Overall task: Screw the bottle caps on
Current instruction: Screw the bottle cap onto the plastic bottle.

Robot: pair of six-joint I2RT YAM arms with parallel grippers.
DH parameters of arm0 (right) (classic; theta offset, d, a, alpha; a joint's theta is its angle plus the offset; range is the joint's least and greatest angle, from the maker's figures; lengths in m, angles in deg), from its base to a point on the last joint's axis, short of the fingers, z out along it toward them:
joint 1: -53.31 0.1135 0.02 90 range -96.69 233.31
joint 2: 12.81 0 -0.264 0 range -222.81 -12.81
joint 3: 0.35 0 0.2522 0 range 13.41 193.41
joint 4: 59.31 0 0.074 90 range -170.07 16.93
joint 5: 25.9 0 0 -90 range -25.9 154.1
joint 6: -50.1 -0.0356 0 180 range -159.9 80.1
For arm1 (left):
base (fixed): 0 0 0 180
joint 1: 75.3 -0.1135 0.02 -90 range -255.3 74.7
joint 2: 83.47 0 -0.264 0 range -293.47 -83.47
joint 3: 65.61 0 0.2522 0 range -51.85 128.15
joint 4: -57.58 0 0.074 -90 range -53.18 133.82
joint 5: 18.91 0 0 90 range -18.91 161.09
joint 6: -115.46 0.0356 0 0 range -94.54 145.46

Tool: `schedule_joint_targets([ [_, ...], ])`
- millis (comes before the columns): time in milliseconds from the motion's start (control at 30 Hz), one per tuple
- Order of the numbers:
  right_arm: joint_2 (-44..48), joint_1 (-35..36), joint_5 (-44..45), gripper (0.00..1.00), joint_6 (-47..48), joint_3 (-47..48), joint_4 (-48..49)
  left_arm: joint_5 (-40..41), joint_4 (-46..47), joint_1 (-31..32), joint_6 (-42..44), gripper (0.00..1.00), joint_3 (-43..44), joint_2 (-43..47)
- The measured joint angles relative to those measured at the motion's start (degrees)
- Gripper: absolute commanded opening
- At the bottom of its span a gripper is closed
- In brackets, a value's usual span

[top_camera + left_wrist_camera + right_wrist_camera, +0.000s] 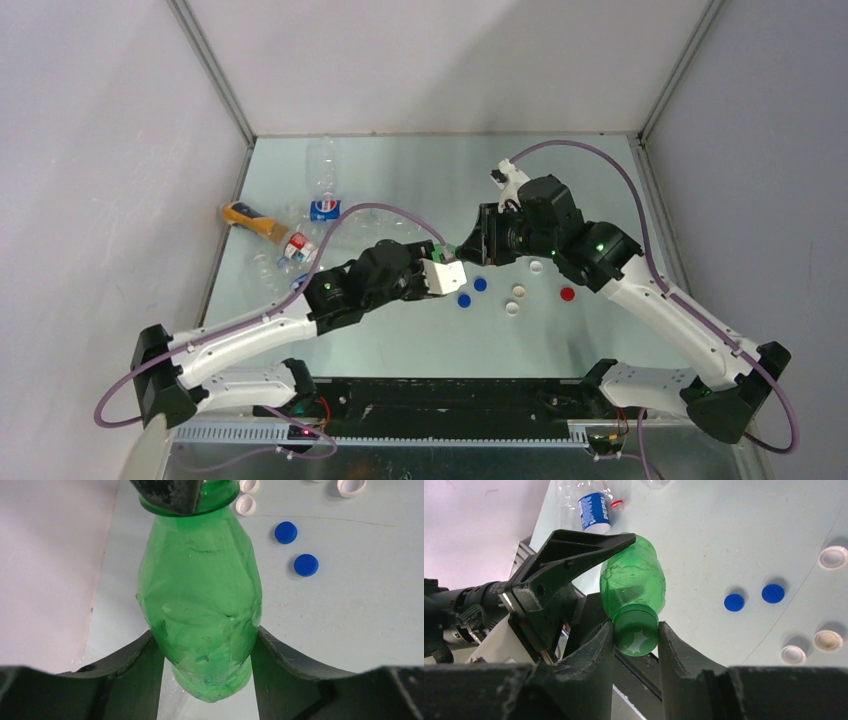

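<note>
The pale counter [400,340] is carrying everything, and the green bottle [200,595], held between the two grippers near the counter's middle, is serving as the reference here. The left arm [260,330] is reaching toward the green bottle from the near left, and the right arm [650,290] is reaching toward it from the near right. The left gripper [205,645] is grasping the green bottle around its lower body, jaws clenched against both sides. The right gripper [636,635] is meeting the bottle at its neck end, jaws clamped on the green cap [635,629], which is sitting on the bottle's mouth. Well to the left of the green bottle, other bottles are lying together: a clear bottle with a blue label [324,208], a bottle with a red-blue label [297,247], and an orange-yellow bottle [250,220] farthest out. To the right of the green bottle and nearer the arm bases, loose caps are resting on the counter: two blue caps [464,299] closest, then a white cap [536,266], a cream cap [518,292], a second white cap [511,308], and a red cap [567,294] farthest away.
</note>
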Motion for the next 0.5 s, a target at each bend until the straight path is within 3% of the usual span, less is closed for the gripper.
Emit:
schedule_joint_targets([
  [100, 0.5, -0.3, -0.1, 0.22, 5.0, -0.2, 1.0, -1.9, -0.5, -1.3, -0.1, 0.02, 1.0, -1.0],
  [233, 2.5, -1.0, -2.8, 0.42, 17.2, -0.4, 2.5, -11.4, -2.1, -5.1, -0.1, 0.08, 3.7, -1.7],
  [500, 9.8, -1.2, -13.6, 0.56, 49.2, -0.5, -0.2, -31.0, -12.2, -9.6, 0.9, 0.14, 7.6, -3.0],
])
